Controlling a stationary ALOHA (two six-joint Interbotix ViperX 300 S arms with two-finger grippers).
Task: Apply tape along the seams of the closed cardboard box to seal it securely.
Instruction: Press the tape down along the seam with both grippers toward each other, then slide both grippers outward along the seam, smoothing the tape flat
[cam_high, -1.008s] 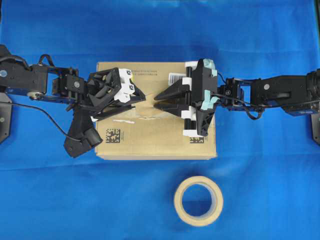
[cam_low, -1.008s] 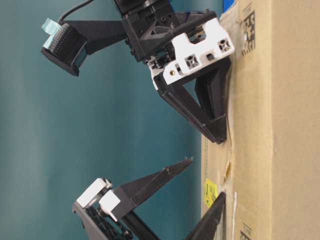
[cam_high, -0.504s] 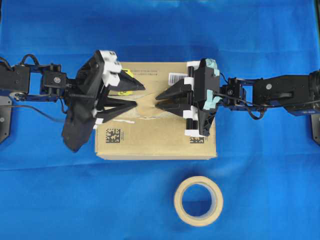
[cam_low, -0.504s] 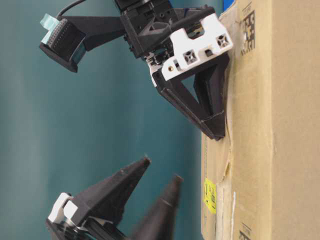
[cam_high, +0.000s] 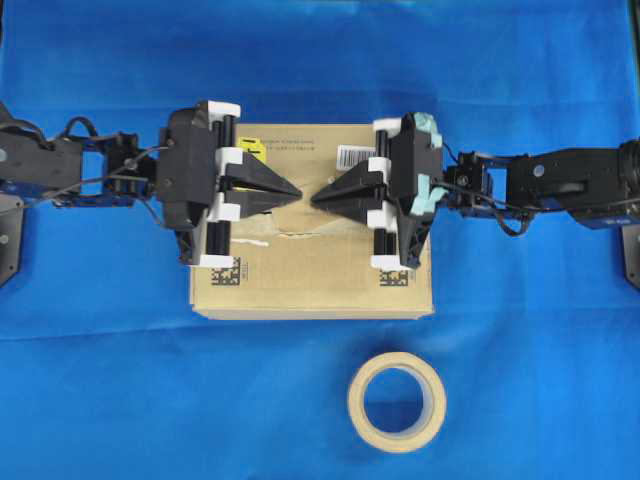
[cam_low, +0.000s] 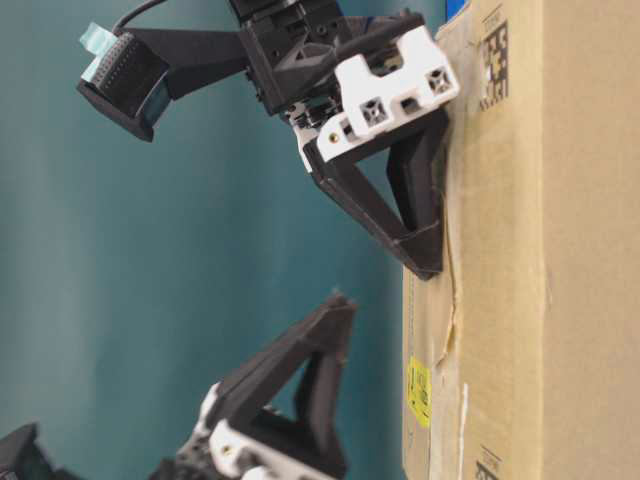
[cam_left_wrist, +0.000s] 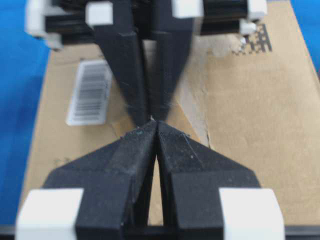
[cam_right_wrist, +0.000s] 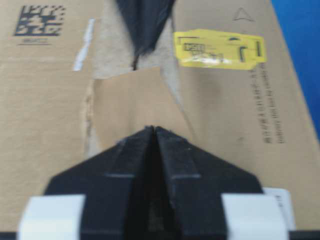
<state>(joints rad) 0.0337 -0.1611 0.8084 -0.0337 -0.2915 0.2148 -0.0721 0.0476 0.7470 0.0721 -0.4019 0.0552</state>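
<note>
The cardboard box (cam_high: 320, 280) lies flat on the blue cloth. A square of tan tape (cam_right_wrist: 132, 102) sits on its top, one edge along the seams (cam_right_wrist: 89, 120). My left gripper (cam_high: 298, 190) and right gripper (cam_high: 314, 198) point at each other over the tape, tips almost meeting. Both are shut with nothing in them. From table level the right gripper (cam_low: 425, 270) touches the box top, while the left gripper (cam_low: 340, 300) hangs a little off it. The left wrist view shows the left gripper (cam_left_wrist: 156, 121) tip to tip with the right gripper (cam_left_wrist: 150, 114).
A beige roll of tape (cam_high: 360, 400) lies on the cloth in front of the box. The box top carries a yellow sticker (cam_right_wrist: 220, 47), a white barcode label (cam_left_wrist: 92, 97) and a black square code (cam_right_wrist: 40, 20). Blue cloth surrounds the box.
The left gripper rose off the box top, levelled out facing the right one and closed. The right gripper closed in place over the tape.
</note>
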